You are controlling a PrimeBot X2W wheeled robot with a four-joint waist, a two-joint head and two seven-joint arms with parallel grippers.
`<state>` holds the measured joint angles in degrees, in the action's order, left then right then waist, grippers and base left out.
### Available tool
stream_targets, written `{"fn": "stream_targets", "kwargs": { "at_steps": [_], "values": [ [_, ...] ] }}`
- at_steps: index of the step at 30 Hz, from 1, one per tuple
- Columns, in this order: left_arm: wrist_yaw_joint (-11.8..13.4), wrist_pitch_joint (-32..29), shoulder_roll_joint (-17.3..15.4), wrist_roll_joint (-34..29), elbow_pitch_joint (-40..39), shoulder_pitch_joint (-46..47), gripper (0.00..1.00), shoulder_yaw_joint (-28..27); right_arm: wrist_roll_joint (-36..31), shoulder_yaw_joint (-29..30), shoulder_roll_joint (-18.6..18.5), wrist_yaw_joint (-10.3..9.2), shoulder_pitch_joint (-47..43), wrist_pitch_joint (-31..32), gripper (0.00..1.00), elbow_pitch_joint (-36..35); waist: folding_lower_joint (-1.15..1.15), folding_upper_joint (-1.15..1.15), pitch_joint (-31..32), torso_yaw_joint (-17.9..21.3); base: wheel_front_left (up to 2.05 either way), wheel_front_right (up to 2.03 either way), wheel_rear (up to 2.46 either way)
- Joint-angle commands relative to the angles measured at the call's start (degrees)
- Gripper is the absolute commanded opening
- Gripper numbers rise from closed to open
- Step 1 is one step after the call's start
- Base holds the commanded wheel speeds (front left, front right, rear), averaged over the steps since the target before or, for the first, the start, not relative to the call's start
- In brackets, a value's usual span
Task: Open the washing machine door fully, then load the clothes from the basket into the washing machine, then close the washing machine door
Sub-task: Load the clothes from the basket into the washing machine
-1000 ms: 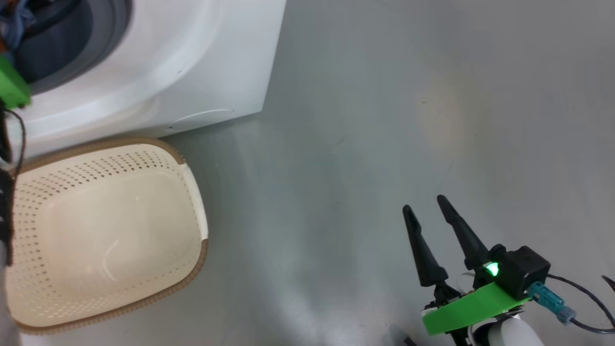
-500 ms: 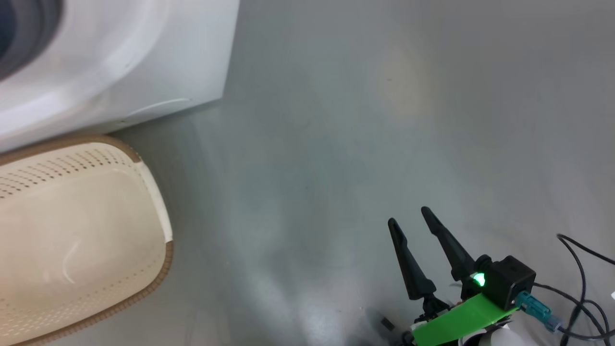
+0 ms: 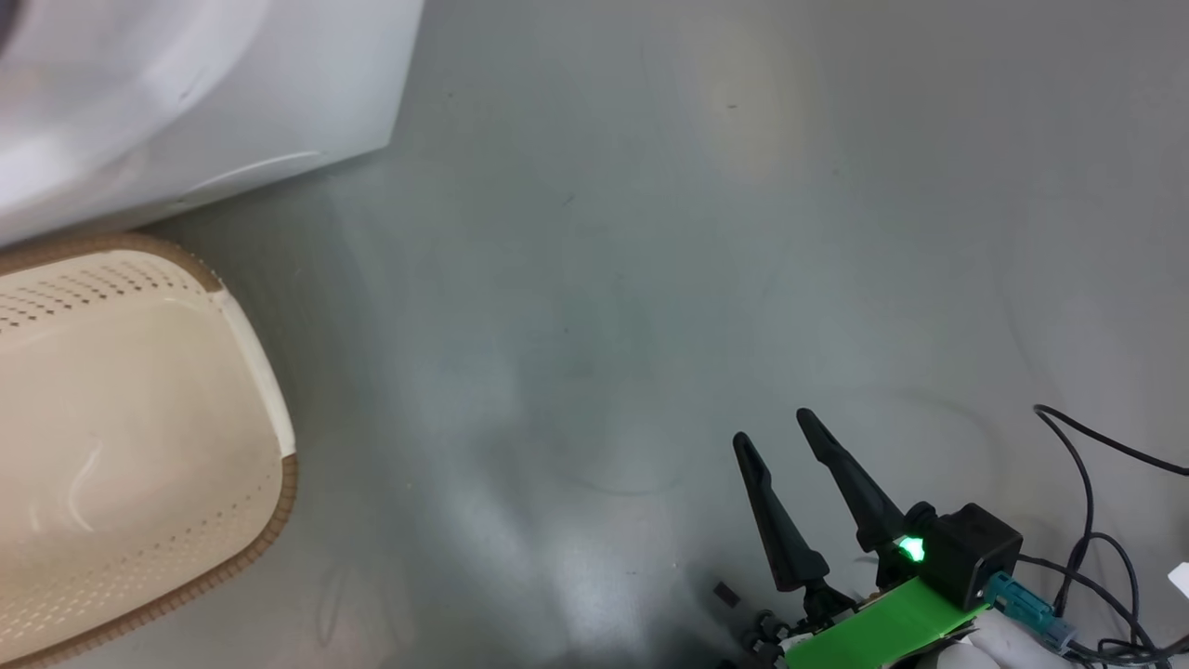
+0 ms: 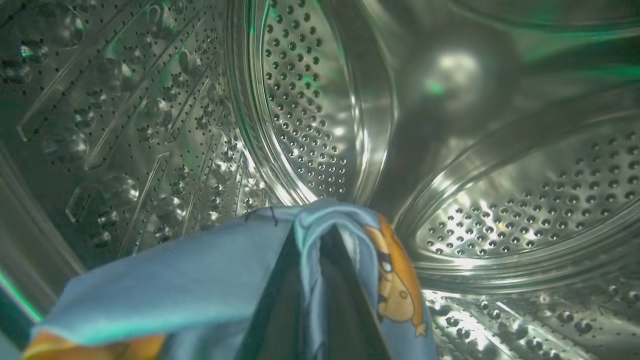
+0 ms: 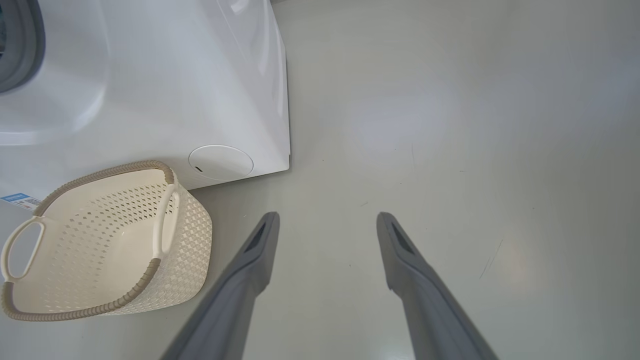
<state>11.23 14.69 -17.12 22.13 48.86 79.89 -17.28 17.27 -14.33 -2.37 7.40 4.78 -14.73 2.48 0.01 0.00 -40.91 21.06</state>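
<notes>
Washing machine (image 3: 186, 84) up at ten o'clock in the head view, and the left wrist camera is inside its perforated steel drum (image 4: 525, 200). Basket (image 3: 265, 381) at eight o'clock, just beside the machine's foot, looks empty. The clothes (image 4: 190, 285), blue with an orange bear, drape over the left gripper (image 4: 324, 250), jaws pinched together on the fabric. Best play: reach low toward six o'clock, release, then pull out without snagging. Right gripper (image 3: 775, 429) idles at five o'clock, fingers spread, holding nothing.

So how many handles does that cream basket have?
2. In the right wrist view, the first handle loops out from the basket's left end. The second handle stands at the opposite end. None looks hidden.
</notes>
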Motion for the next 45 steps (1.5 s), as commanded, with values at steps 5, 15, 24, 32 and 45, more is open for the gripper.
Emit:
{"fn": "stream_targets", "kwargs": {
  "at_steps": [5, 15, 24, 32, 45],
  "values": [
    [-1.1, 0.3, -2.5, -2.0, -5.2, 2.6, 0.0, -2.5, 0.7, -2.0, -0.5, 0.09, -1.7, -0.3, 1.0, -1.0, -0.01, 0.0, -0.9, 1.2, 0.0, 0.0, 0.0],
    [-3.0, 0.3, -4.4, -10.7, 7.0, 3.2, 0.41, 5.7, 1.3, -2.6, -0.5, 0.09, -2.7, -0.3, 1.0, -0.4, -0.01, 0.0, -0.7, 1.2, 0.0, 0.0, 0.0],
    [-2.9, 0.3, -4.3, -10.4, 7.6, 4.6, 1.0, 5.3, 1.2, -1.8, -0.5, 0.09, -2.3, -0.3, 1.0, -0.1, -0.01, 0.0, -0.3, 0.4, 0.0, 0.0, 0.0],
    [-2.7, 0.3, -2.6, -9.6, 6.2, 2.8, 1.0, 3.7, 1.2, -1.0, -0.5, 0.09, -1.4, -0.3, 1.0, 0.4, -0.01, 0.0, 1.4, -1.6, 0.0, 0.0, 0.0],
    [-1.2, 0.3, 0.7, -11.7, 2.3, -5.8, 1.0, 2.2, 0.6, -0.3, -0.5, 0.09, -0.3, -0.3, 1.0, 1.8, -0.01, 0.0, 7.3, -4.4, 0.0, 0.0, 0.0]
  ]
}}
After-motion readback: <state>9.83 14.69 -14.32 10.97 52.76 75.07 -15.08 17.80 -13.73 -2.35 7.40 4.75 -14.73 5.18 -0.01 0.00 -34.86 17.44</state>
